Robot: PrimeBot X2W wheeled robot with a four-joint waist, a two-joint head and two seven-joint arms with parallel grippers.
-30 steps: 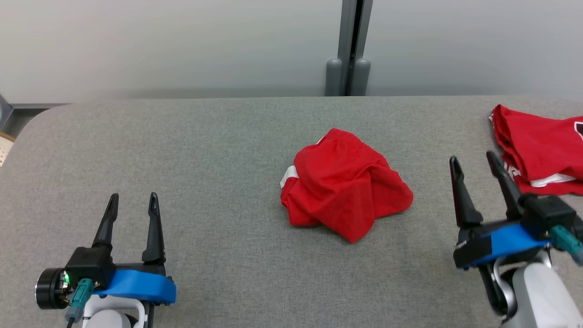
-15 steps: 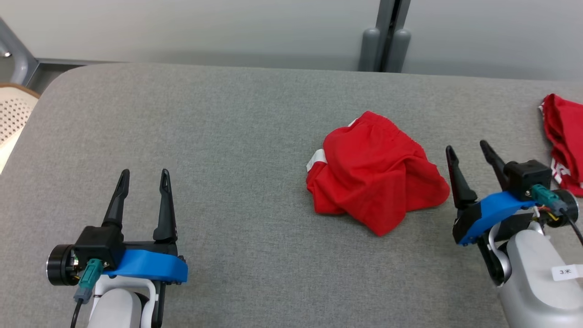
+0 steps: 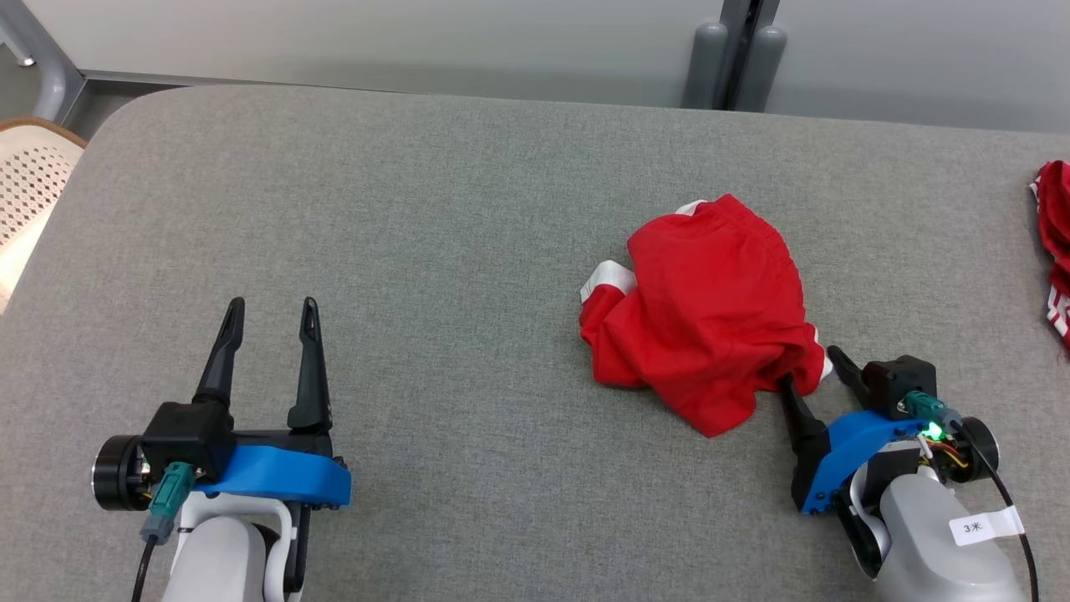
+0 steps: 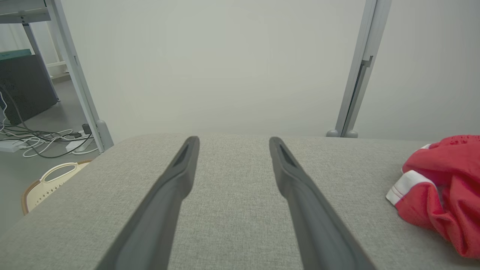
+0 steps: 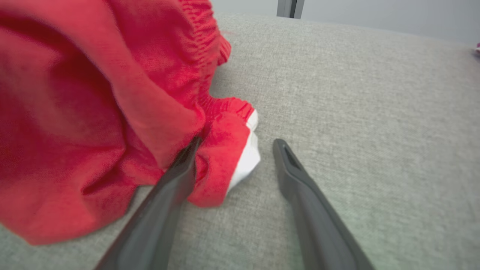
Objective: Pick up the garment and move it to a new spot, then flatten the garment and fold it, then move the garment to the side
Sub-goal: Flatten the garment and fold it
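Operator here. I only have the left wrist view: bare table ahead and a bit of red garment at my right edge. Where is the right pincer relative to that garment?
Observer: The right pincer is at the near right edge of the red garment, low near the table.
Operator: Is it gripping cloth?
Observer: No. Its jaws stand open, a white-trimmed corner lies between them, and one finger touches the red fold.
Operator: Anything else on the table?
Observer: A second red garment lies at the table's far right edge, apart from the first.
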